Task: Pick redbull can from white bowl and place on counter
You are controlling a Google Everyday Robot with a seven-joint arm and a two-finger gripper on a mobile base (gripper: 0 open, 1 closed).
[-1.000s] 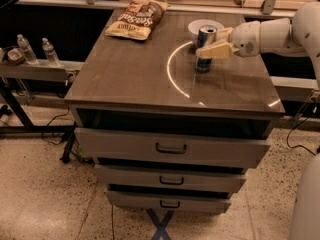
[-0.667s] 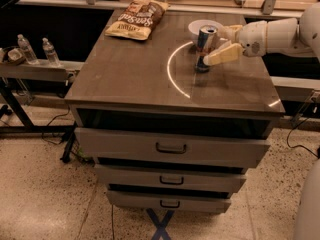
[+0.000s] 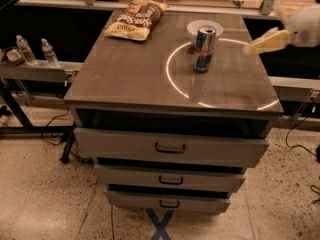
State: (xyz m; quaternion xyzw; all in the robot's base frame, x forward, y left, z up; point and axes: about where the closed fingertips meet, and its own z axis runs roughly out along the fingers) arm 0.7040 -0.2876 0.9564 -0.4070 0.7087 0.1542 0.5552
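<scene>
Compared with the earlier frame, the gripper [image 3: 263, 42] has moved away from the redbull can [image 3: 204, 49]. Before, it was right at the can; now it is at the right edge of the frame, above the right border of the counter [image 3: 125, 71] and well apart from the can. It holds nothing. It is released. The white arm [image 3: 306, 19] behind it leaves the frame in the upper right corner.

The redbull can stands upright on the counter, in the same place as before, just in front of the white bowl [image 3: 196, 29]. It is not in the bowl. If the two touch cannot be told.

The counter is glossy and grey-brown, and a bright ring of light [image 3: 170, 79] is reflected on it around the can. A bag of chips [image 3: 136, 19] lies at its far left corner. Under the counter are three grey drawers [image 3: 170, 149], each a little pulled out. At the left, two clear water bottles [image 3: 22, 49] stand on a grey side shelf [image 3: 35, 70]. The floor [image 3: 45, 194] is speckled, with a blue tape cross [image 3: 160, 223] at the bottom.
</scene>
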